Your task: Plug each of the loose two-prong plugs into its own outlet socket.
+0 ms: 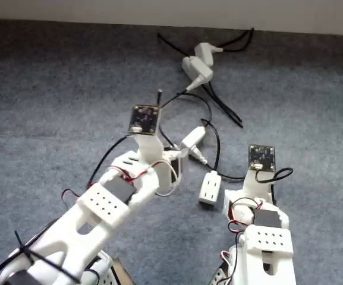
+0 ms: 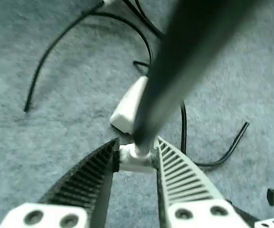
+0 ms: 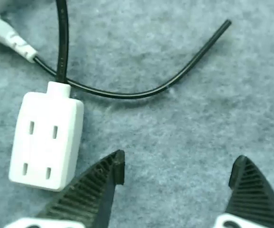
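left gripper (image 2: 137, 151) clamps a white plug (image 2: 133, 163); right gripper (image 3: 180, 164) gapes wide, white outlet block (image 3: 46, 140) just beside one finger.

The high view looks down from behind both arms over the grey carpet (image 1: 46, 83). Each wrist camera sits close behind its hand, facing past the fingertips: the left hand (image 2: 136, 145) clasping a white plug (image 2: 136, 160), the outlet block (image 3: 46, 135) just beside the right hand (image 3: 180, 161); both show from above.

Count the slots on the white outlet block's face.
4. On the outlet block: two side by side near its black cord, two at the opposite end. Other faces are hidden.
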